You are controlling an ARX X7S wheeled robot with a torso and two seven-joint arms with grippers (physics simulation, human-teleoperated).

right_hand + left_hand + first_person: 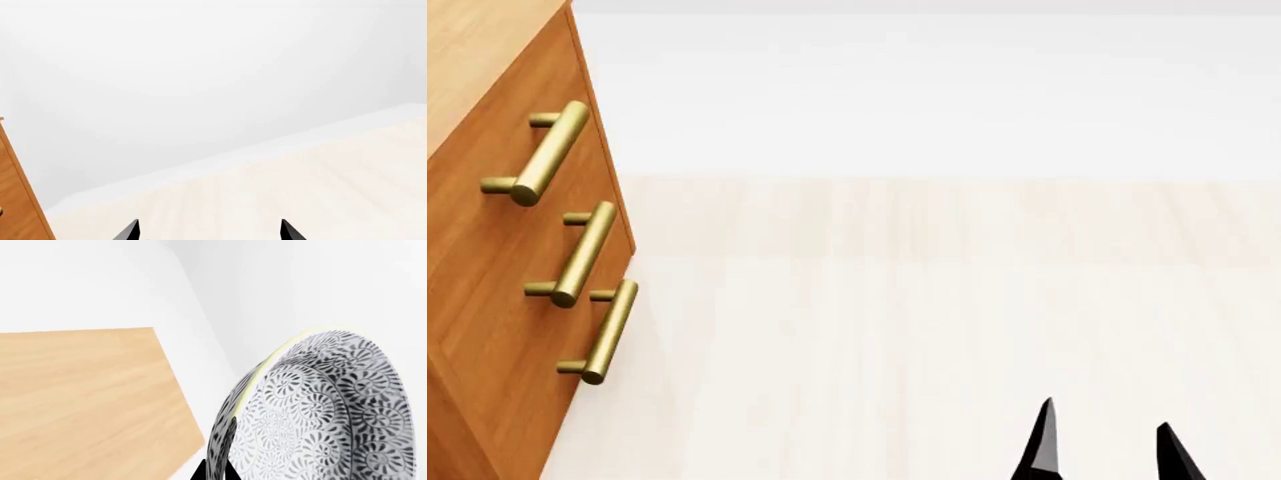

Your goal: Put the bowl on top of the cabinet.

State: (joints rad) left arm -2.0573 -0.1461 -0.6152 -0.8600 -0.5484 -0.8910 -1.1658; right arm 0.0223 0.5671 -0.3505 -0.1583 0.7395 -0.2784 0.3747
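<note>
In the left wrist view the bowl [320,415], white with dense grey-black floral pattern and a pale rim, stands on edge in my left gripper [215,475], whose black fingertips are shut on its wall. The cabinet's light wood top [87,400] lies beside and below the bowl. The head view shows the orange-brown cabinet [494,330] at the left with three brass bar handles [554,152]. My right gripper [1108,445] hangs open over the pale floor, its fingertips [130,231] wide apart with nothing between them. The left gripper and bowl are outside the head view.
Pale wood floor [961,330] stretches to the right of the cabinet up to a white wall [934,90]. A strip of the cabinet's side [17,205] shows at the edge of the right wrist view.
</note>
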